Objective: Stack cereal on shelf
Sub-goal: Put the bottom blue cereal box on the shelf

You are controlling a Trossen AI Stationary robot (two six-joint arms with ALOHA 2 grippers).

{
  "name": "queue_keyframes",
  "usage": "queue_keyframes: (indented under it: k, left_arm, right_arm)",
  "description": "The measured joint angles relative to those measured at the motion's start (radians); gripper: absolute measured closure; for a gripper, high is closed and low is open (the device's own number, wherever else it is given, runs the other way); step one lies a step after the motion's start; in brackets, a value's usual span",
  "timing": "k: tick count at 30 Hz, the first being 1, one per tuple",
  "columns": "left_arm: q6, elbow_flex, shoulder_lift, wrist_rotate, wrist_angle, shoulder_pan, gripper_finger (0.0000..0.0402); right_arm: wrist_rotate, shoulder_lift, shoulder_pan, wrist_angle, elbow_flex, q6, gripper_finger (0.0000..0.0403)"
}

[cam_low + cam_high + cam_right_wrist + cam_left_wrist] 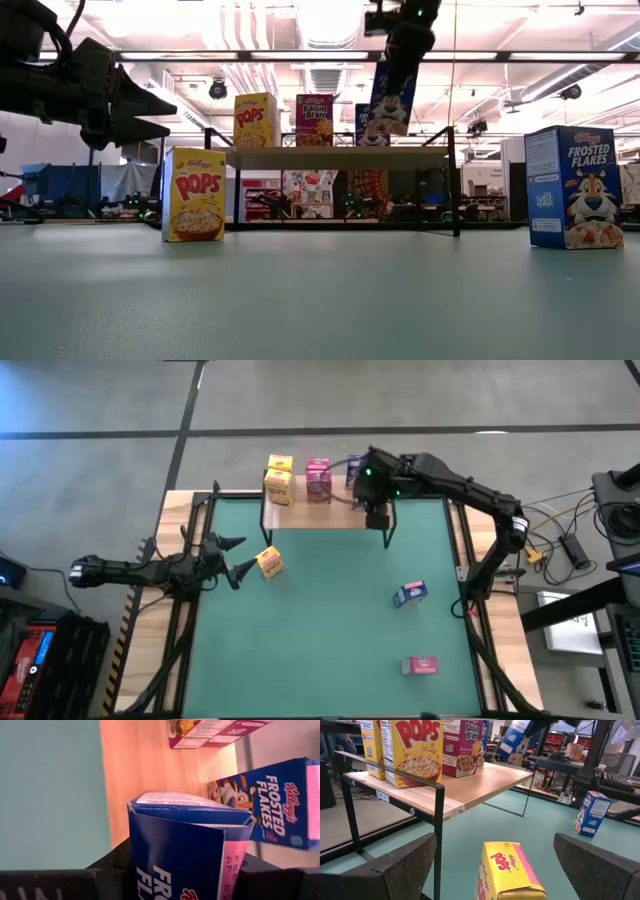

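The wooden shelf stands at the mat's far edge. On it stand two yellow cereal boxes, two pink ones and a blue one. My right gripper is over the shelf's right end, shut on another blue cereal box. At the mat's left edge my left gripper is open and level. A yellow Pops box stands upright on the mat just ahead of its fingertips, untouched. My right gripper pinches the blue box between its two fingers at its upper end. The fingers come from above, slanting down. The box hangs tilted below them, its lower end close above the shelf board.
A blue box stands on the green mat right of centre. A pink box lies near the mat's near right corner. The shelf's black legs stand close in front of my left gripper. Cables and gear sit beyond the table's right edge.
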Motion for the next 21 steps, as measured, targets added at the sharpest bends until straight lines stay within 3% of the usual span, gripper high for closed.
queue_keyframes:
  k: [8, 21]
  left_arm:
    - [0.0, 0.0, 0.001, 0.0, 0.0, 0.0, 0.0015]
    - [0.0, 0.0, 0.001, 0.0, 0.0, 0.0, 0.0015]
  right_arm:
    - [-0.103, 0.064, -0.114, 0.037, 0.01, -0.124, 0.0252]
    - [-0.165, 0.101, -0.164, 0.122, 0.012, -0.281, 0.0252]
